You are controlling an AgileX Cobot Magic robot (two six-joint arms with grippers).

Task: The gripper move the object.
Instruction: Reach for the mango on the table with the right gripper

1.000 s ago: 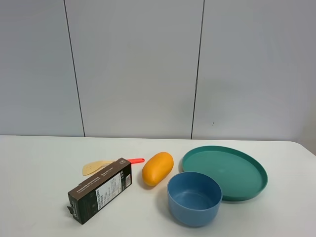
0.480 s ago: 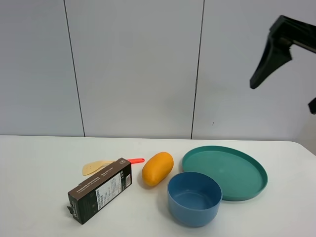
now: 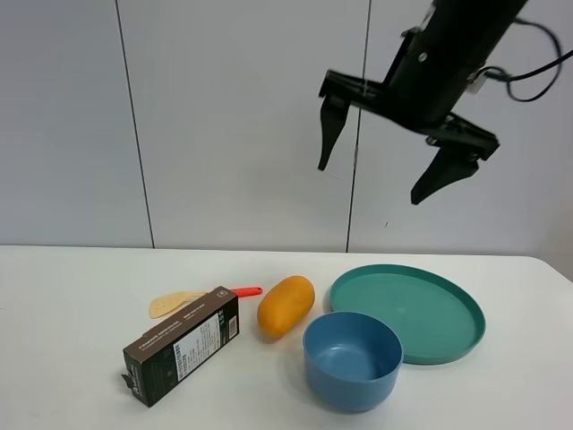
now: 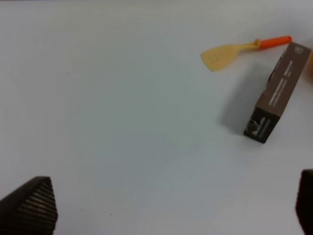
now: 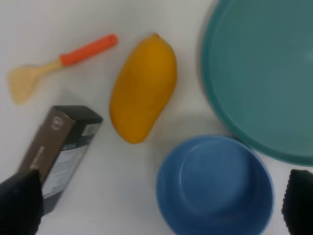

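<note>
High over the table (image 3: pixel 72 296), the right gripper (image 3: pixel 372 182) hangs in the air against the grey wall. Its fingers (image 3: pixel 329 134) are spread wide, tips pointing down, nothing between them, touching nothing. The left gripper (image 4: pixel 166 205) shows in its own wrist view only: two dark tips at opposite edges, far apart, bare white tabletop between them, holding nothing.

Containers, clock read on the high camera's picture. The blue bowl (image 3: pixel 349 391) sits nearest the front edge, upright, only its bare blue floor showing. The green plate (image 3: pixel 467 315) lies at 1 o'clock from the bowl, flat, bare green surface. The bowl's far rim overlaps the plate's near rim in this view; cannot tell if they touch.

The object (image 3: pixel 286 305), a yellow-orange mango, lies on the table at 10 o'clock from the bowl, near it with a thin gap visible in the right wrist view. It is at 9 o'clock from the plate, apart from it. Long axis tilted, narrow end toward 1 o'clock. It sits well below the right gripper, roughly under the finger on the 9 o'clock side, well apart from both tips. In the right wrist view it lies between the two tips' lines, nearer one side.

The dark carton (image 3: pixel 182 346) lies flat at 8 o'clock from the mango. The tan spatula (image 3: pixel 175 304), orange handle, lies at 9 o'clock from the mango, just beside the carton's far end.
</note>
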